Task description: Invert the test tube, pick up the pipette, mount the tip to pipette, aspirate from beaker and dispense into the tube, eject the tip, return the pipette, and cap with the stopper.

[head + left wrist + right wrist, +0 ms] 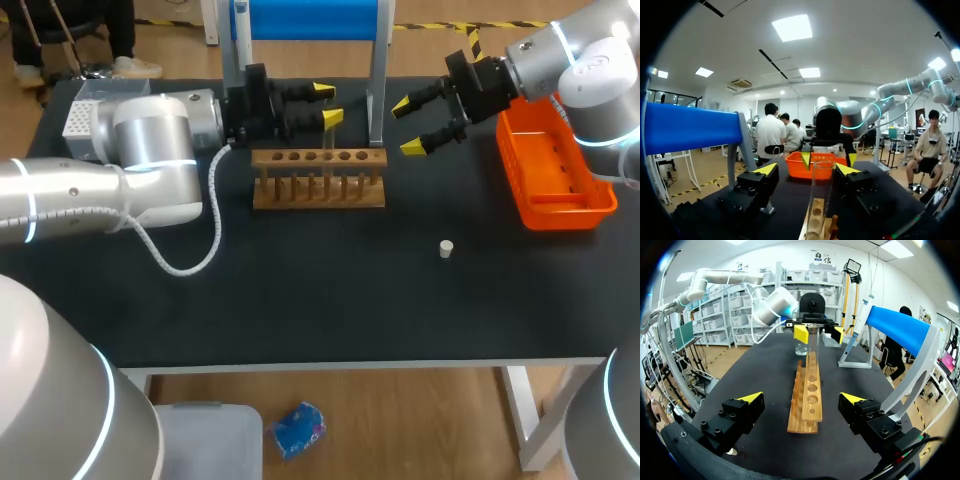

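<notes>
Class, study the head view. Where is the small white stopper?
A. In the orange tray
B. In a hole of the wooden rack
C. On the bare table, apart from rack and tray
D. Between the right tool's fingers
C: the stopper lies alone on the black table, clear of the rack and the tray.

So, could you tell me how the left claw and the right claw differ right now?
The left claw straddles the clear glass test tube standing in the wooden rack; the right claw has nothing between its fingers. The left claw is above the rack, the right claw beyond its end, near the orange plastic basket. Both are open.
</notes>
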`<state>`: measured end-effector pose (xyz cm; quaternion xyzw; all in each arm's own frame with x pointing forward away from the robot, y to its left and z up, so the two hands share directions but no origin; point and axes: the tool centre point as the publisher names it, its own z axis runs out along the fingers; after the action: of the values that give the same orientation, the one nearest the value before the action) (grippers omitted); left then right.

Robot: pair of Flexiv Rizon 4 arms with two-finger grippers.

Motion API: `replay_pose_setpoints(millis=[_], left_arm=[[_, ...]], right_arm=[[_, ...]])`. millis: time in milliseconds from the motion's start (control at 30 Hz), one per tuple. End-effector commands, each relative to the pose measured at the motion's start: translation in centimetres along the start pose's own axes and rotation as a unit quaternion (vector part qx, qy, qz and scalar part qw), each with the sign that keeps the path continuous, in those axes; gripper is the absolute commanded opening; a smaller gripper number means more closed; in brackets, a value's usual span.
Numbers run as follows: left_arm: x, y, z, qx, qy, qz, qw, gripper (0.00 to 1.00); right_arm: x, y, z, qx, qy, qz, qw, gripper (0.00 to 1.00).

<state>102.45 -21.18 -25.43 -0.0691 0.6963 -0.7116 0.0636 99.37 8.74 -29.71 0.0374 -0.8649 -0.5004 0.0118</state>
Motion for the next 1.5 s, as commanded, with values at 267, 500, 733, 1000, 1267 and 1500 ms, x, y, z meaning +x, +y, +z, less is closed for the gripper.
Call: replay_pose_setpoints(millis=[267,500,733,1000,1267,1500], left_arm=[[1.1,-3.3,-2.9,-0.080,-0.004,0.019,0.997,1.00],[2.7,-5.9,-6.6,-0.152,-0.019,0.011,0.988,1.00],[4.8,-7.6,-12.4,-0.205,-0.060,-0.002,0.977,1.00],[6.0,-8.0,-15.2,-0.214,-0.083,0.002,0.973,1.00],[6.0,-8.0,-15.2,-0.214,-0.083,0.002,0.973,1.00],[5.1,-7.8,-16.5,-0.207,-0.104,-0.008,0.973,1.00]], right_arm=[[-0.1,0.0,0.0,0.000,0.001,-0.001,1.000,1.00],[-0.1,0.0,0.0,0.000,0.001,-0.001,1.000,1.00],[-0.1,0.0,0.0,0.000,0.001,-0.001,1.000,1.00],[-0.1,0.0,0.0,0.000,0.001,-0.001,1.000,1.00],[-0.1,0.0,0.0,0.000,0.001,-0.001,1.000,1.00],[-0.1,0.0,0.0,0.000,0.001,-0.001,1.000,1.00]])
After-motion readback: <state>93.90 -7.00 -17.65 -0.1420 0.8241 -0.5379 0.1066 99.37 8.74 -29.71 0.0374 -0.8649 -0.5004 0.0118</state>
